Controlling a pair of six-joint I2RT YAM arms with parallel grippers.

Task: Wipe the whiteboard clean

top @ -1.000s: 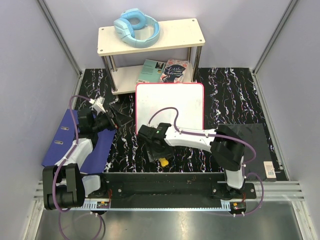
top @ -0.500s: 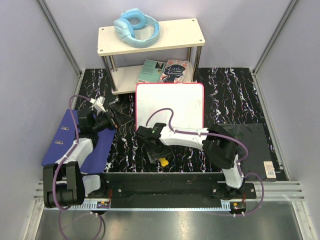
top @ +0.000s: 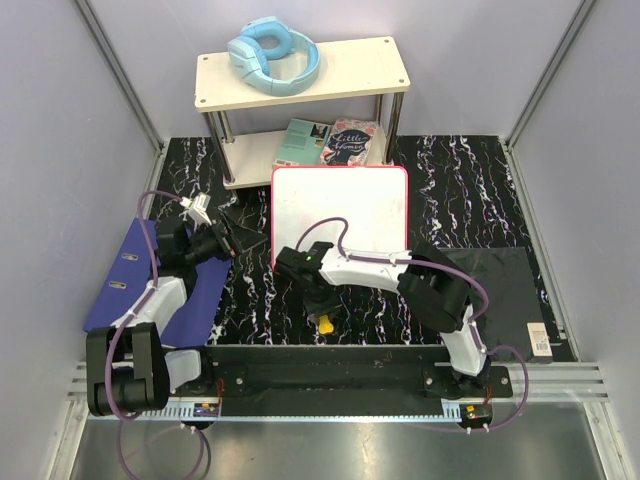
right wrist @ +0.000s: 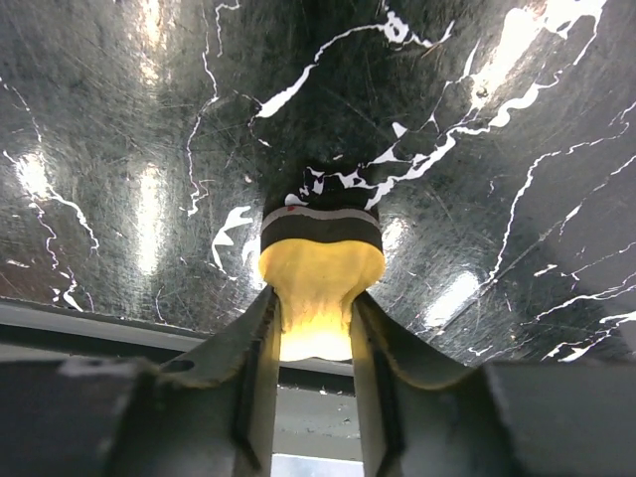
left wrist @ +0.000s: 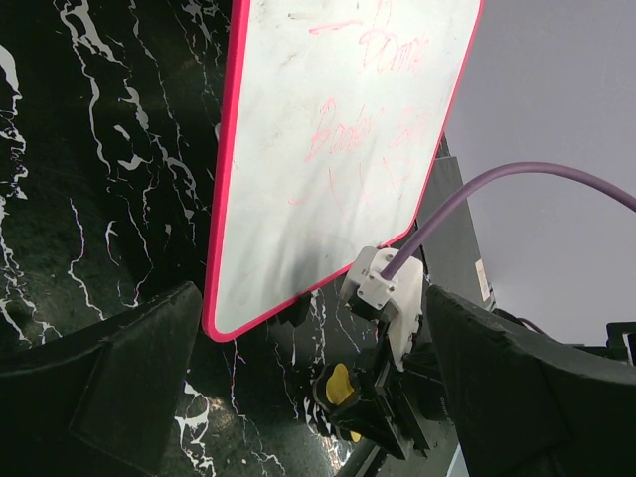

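Observation:
The whiteboard (top: 340,215) stands tilted on the black marbled table, white with a pink frame. Faint pink scribbles and a grey smudge show on it in the left wrist view (left wrist: 328,149). A yellow foam eraser (right wrist: 320,268) with a black felt face sits just in front of the board's near edge (top: 325,322). My right gripper (right wrist: 313,308) is shut on the eraser, its fingers pinching the yellow foam from both sides. It hangs over the eraser in the top view (top: 318,300). My left gripper (top: 225,242) stands open to the left of the board, holding nothing.
A cream shelf (top: 300,72) with blue headphones (top: 272,55) stands at the back, with books (top: 330,142) under it. A blue binder (top: 130,280) lies at the left under my left arm. A dark sheet (top: 495,295) and a small box (top: 540,340) lie at the right.
My right gripper has closed on the yellow eraser, squeezing its foam. The right arm shifted slightly over it. The left arm has not moved.

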